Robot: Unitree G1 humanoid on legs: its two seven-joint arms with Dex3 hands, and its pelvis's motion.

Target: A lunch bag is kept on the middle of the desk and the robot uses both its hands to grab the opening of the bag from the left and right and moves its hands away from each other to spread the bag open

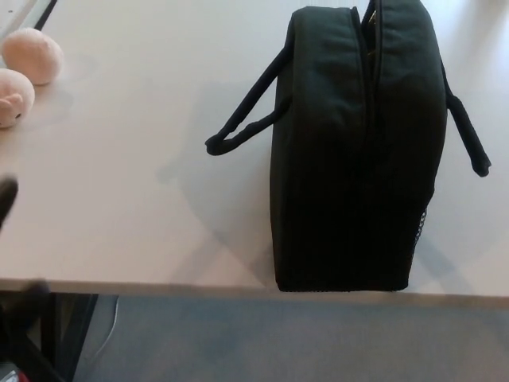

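- Your left hand (6,199) shows only as a dark blur at the picture's left edge; you cannot tell its state. The right is out of view.
- The black lunch bag (354,151) stands at the desk (119,199) front edge, right of centre.
- Expect soft, light fabric; grip either lip of the zipper opening (370,79).
- Its long axis runs away from you.

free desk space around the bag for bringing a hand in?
Widest bare desk: between the pink plush toys at far left and the lunch bag, though its left strap juts in. Right of the bag is narrow, with the right strap hanging there.
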